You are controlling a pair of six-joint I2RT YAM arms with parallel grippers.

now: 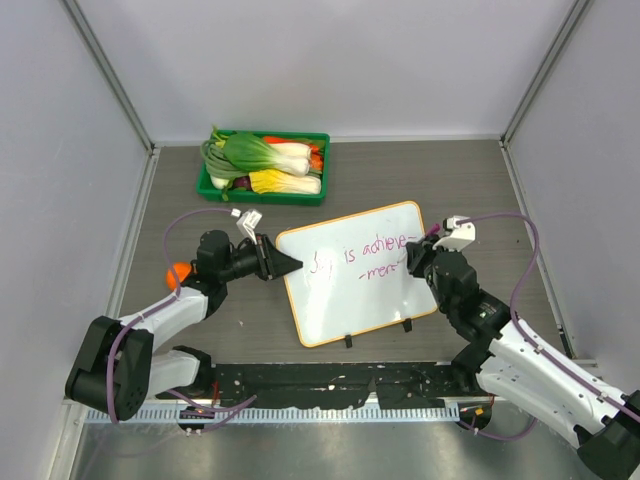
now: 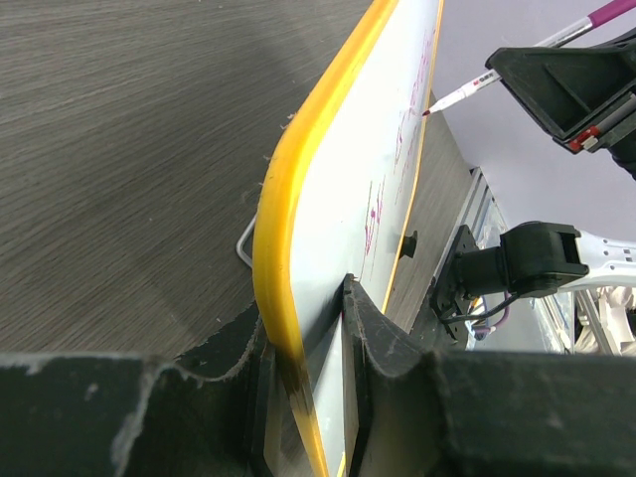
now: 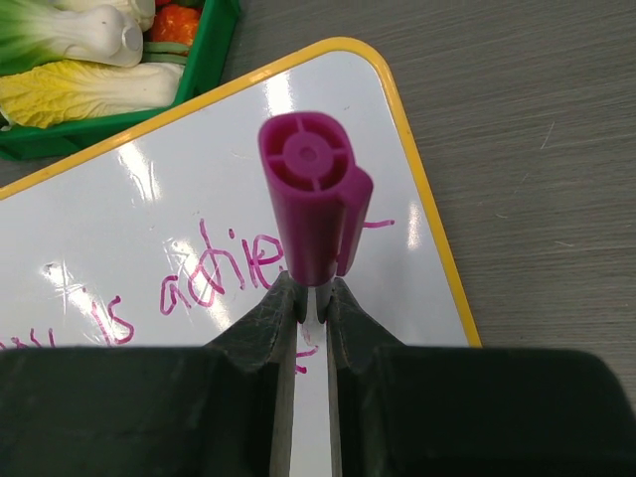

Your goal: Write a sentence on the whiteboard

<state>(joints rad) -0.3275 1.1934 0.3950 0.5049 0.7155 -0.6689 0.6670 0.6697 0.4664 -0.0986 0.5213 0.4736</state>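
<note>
Two hands are at work: the left hand [image 2: 308, 333] is closed on the left rim of the board [image 1: 340, 300], and the right hand [image 3: 315, 298] is clamped on a purple marker [image 3: 313, 199], whose tip appears set against the board near the writing's right end. The board is propped on the table [image 1: 450, 180] between the arms, and the sentence [image 1: 365, 255], in two short lines, is judged nearly done. Light, even tip pressure is called for next.

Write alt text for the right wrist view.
The right hand grips a purple marker, seen end-on, above the whiteboard. A purple handwritten sentence crosses the board. A green tray of vegetables sits at top left.
</note>
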